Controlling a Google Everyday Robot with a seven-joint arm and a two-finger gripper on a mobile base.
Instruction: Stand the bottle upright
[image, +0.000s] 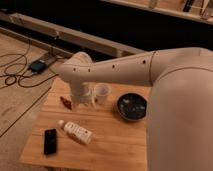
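Note:
The small white bottle (75, 132) lies on its side on the wooden table (117, 145), near the front left, its cap pointing to the left rear. My gripper (80, 101) hangs down from the white arm above the back left of the table. It is behind the bottle and apart from it, just left of a white cup (101, 93). The arm reaches in from the right and hides part of the table's back edge.
A flat black phone (50, 141) lies left of the bottle, near the front left corner. A dark bowl (132, 106) stands right of the cup. A small red object (65, 102) lies by the gripper. Cables and a blue box (37, 65) lie on the floor at left.

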